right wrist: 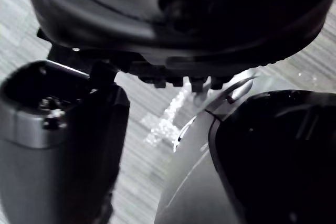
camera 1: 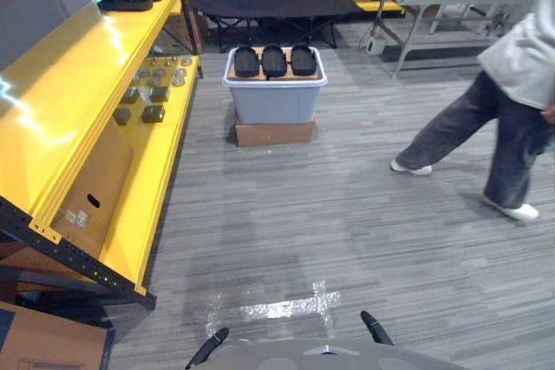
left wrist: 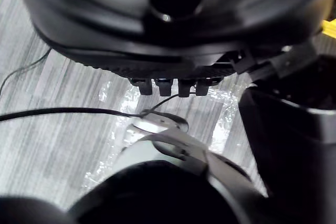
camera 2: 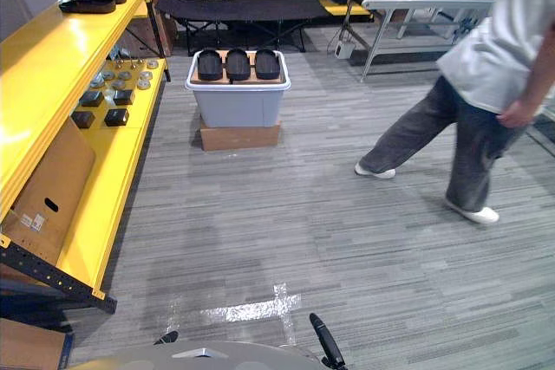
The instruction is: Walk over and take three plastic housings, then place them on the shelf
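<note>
Clearly I'm at the walking step: the three plastic housings lie side by side on top of the grey bin, which stands on a cardboard box well ahead of me. My left hand and right hand hang slack and empty. Next I should step straight forward to the bin, minding the person striding on my right. The yellow shelf runs along my left.
</note>
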{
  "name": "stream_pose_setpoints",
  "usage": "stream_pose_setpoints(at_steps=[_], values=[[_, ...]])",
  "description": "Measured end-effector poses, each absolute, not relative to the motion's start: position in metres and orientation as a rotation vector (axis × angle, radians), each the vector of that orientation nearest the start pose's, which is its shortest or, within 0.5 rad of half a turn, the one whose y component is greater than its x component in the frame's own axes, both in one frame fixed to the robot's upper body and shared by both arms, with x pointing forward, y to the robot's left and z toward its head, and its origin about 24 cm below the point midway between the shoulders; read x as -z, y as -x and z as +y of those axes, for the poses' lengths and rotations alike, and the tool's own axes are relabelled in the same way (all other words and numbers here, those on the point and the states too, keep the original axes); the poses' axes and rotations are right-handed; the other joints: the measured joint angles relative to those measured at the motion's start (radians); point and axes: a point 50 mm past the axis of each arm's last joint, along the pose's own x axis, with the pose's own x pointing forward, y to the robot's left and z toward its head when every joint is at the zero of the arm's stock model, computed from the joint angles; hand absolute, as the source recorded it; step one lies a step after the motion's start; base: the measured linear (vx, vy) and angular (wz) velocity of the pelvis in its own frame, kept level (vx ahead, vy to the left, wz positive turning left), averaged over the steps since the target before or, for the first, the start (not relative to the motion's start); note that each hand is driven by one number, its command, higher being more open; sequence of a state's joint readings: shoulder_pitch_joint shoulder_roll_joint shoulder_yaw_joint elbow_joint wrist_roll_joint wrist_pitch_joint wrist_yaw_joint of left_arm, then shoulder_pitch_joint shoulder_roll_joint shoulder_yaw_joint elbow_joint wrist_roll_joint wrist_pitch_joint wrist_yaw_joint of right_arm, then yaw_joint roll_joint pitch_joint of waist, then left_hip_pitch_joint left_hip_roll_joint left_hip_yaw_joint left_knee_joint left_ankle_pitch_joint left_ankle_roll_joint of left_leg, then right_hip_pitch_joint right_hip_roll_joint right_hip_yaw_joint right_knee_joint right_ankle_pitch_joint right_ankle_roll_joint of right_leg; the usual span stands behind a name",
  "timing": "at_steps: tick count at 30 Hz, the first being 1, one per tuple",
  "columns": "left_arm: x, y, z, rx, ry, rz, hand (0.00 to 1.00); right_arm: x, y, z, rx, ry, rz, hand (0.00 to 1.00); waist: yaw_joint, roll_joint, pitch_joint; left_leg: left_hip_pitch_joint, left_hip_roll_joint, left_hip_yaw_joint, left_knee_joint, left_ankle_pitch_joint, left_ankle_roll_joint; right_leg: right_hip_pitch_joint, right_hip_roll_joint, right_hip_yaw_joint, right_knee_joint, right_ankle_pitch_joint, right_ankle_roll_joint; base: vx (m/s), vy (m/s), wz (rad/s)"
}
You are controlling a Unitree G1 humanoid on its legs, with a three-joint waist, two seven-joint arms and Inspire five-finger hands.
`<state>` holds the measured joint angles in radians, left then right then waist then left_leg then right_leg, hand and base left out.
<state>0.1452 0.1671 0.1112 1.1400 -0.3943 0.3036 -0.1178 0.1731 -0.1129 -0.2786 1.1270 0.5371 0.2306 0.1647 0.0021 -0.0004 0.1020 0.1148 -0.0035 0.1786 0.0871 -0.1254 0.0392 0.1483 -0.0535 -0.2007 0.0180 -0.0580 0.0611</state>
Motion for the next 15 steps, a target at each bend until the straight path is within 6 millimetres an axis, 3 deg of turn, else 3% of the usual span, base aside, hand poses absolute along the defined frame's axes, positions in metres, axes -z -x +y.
stream_pose_setpoints(at_steps=[2,7,10,15], values=[[0.171,-0.034,0.215,-0.358,0.435,1.441,1.00,0.174,-0.023,-0.203,0.537,-0.730,1.291,1.00,-0.002,-0.002,0.006,0.031,-0.016,0.000,-0.059,0.033,0.007,0.014,-0.007,-0.006,-0.019,0.017,0.000,0.06,0.046,0.03],[0.172,-0.045,0.209,-0.314,0.454,1.382,1.00,0.173,-0.031,-0.206,0.534,-0.684,1.237,1.00,-0.006,-0.005,0.006,0.087,-0.031,0.005,-0.117,0.047,0.006,0.043,-0.015,-0.014,-0.028,0.018,0.003,0.06,0.051,-0.03],[0.170,-0.056,0.211,-0.303,0.438,1.326,1.00,0.172,-0.046,-0.203,0.516,-0.675,1.175,1.00,-0.006,-0.016,0.016,0.089,-0.037,0.004,-0.128,0.050,0.005,0.043,-0.019,-0.017,-0.033,0.019,0.005,0.00,0.000,0.00],[0.165,-0.078,0.210,-0.281,0.375,1.199,1.00,0.163,-0.084,-0.204,0.453,-0.603,1.009,1.00,-0.005,-0.009,0.033,0.088,-0.043,0.002,-0.144,0.060,0.002,0.037,-0.025,-0.025,-0.032,0.020,0.013,-0.02,0.001,0.03]])
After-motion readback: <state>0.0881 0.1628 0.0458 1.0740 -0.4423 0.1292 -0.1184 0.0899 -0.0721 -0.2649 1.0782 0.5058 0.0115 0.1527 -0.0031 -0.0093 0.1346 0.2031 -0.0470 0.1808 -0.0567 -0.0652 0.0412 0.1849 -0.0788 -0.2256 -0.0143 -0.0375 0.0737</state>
